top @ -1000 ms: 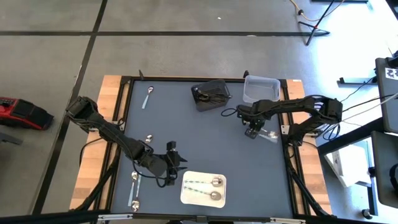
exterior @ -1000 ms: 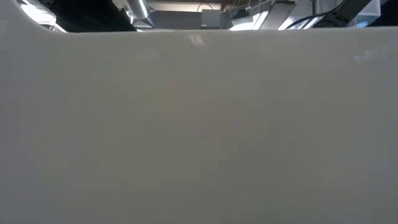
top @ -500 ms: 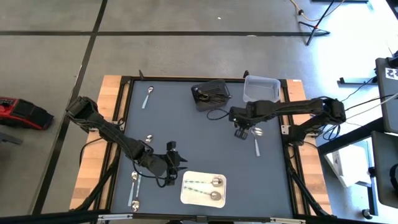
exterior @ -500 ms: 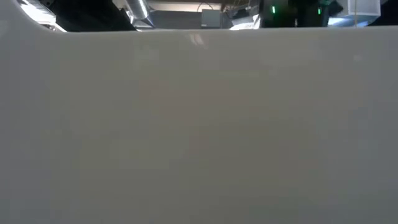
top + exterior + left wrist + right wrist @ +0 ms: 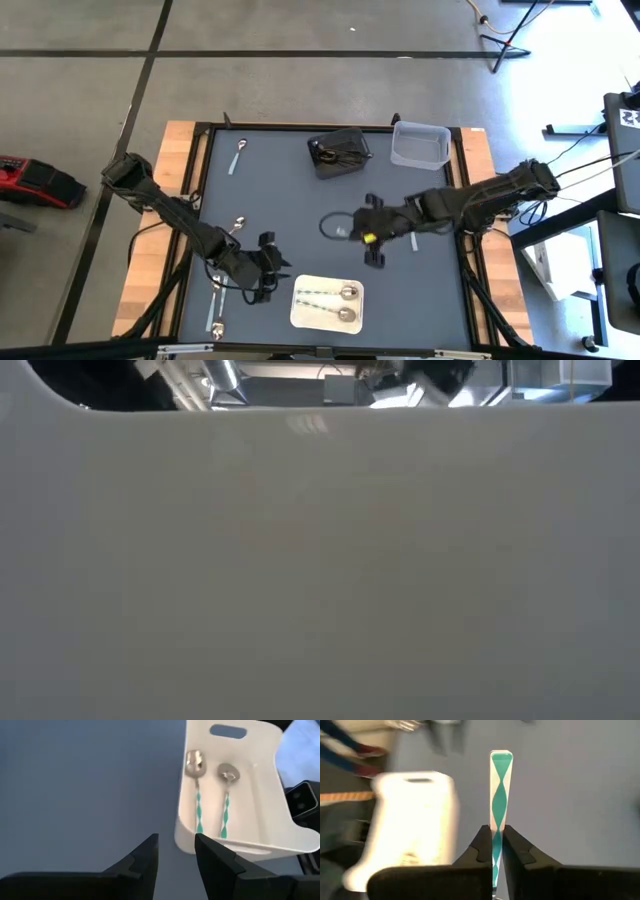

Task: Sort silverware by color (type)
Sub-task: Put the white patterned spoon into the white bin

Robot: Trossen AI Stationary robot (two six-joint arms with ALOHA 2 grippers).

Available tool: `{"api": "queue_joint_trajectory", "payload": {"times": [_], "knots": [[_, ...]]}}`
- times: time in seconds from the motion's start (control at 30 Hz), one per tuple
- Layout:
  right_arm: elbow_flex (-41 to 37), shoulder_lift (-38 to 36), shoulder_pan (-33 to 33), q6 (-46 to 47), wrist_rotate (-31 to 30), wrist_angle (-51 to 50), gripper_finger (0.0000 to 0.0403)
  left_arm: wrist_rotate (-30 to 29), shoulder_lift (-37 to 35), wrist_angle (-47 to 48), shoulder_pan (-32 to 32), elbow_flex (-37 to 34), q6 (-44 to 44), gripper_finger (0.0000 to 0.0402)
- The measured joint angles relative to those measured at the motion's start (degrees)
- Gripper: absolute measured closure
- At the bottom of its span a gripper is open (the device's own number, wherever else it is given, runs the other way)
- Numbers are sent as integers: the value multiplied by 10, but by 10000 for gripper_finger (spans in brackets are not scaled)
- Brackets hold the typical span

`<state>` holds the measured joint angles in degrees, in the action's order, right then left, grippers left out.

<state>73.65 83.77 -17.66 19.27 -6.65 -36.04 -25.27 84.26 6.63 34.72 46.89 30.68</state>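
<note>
Right claw (image 5: 493, 851), pinched shut on a green-and-white-handled spoon (image 5: 498, 795), hung over the counter (image 5: 290, 205) just beyond the white tray (image 5: 300, 312), handle pointing forward from the claw; left claw (image 5: 175, 851) part-open, empty, beside the tray.

2 spoons (image 5: 331, 304) in tray (image 5: 305, 318) at table (image 5: 300, 200) front.

Grey concrete floor (image 5: 300, 90), black tape lines (image 5: 300, 53), bright daylight top right
</note>
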Motion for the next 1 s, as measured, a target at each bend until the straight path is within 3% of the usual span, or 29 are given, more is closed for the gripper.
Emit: {"api": "queue_joint_trajectory", "payload": {"times": [0.37,0.8,1.0], "knots": [[0,70,-93,-32,44,186,393,-27,-6,71,9,0,67,279],[0,186,-104,-29,43,212,381,-25,-6,71,8,0,67,279],[0,205,-104,-26,61,230,332,-25,-6,71,8,0,67,279]]}}
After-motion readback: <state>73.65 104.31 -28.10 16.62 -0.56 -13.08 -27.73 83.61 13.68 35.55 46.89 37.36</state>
